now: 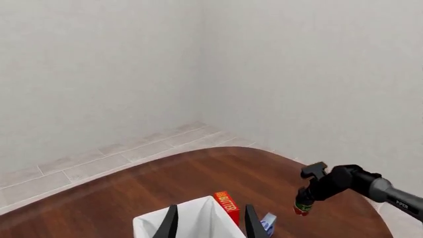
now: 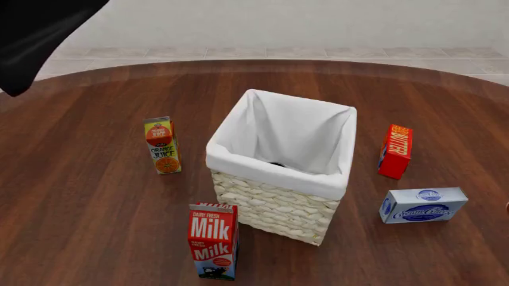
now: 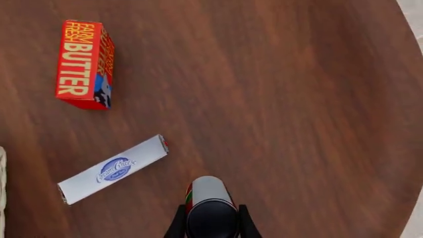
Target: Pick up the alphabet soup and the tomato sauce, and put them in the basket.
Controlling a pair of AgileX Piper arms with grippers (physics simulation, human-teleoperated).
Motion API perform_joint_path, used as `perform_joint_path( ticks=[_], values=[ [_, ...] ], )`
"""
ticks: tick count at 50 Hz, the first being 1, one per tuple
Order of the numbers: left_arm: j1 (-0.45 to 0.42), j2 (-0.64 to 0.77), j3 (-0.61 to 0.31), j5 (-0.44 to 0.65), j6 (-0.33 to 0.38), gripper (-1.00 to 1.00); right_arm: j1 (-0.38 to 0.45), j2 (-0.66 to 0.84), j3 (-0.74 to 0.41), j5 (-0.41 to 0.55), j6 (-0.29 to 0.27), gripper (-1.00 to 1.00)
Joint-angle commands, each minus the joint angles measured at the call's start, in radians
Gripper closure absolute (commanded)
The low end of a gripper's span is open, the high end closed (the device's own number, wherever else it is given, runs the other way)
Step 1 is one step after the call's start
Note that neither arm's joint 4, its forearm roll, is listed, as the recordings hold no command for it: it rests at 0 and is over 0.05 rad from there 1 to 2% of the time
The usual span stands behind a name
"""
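The tomato sauce (image 3: 206,191), a small can with a red and green label and a silvery top, is held above the table, and my right gripper (image 3: 210,220) is shut on it. The left wrist view shows this can (image 1: 302,207) hanging under the right gripper (image 1: 307,196), to the right of the basket (image 1: 191,220) and low over the table. The basket (image 2: 275,205) stands mid-table, pale wicker with a white liner. My left gripper (image 1: 210,225) hovers open and empty to the left of the basket. The alphabet soup is not identifiable; only a small dark shape (image 2: 277,164) shows at the basket's bottom.
A red butter box (image 2: 395,151) and a cream cheese box (image 2: 423,205) lie right of the basket, below the held can. An orange juice carton (image 2: 162,145) and a milk carton (image 2: 213,241) stand to its left and front. The table's rounded edge (image 3: 404,29) is near the right arm.
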Motion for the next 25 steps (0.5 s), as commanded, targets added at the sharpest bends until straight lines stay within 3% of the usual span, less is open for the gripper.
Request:
perform_joint_path(
  ticks=[1,25],
  values=[
    [0.002,0.005,-0.004,0.001,0.002,-1.0,0.048,-0.034,-0.086,0.057,0.034,1.0],
    [0.016,0.006,0.001,-0.001,-0.002,-1.0,0.269,-0.05,-0.247,0.13,0.089,1.0]
  ],
)
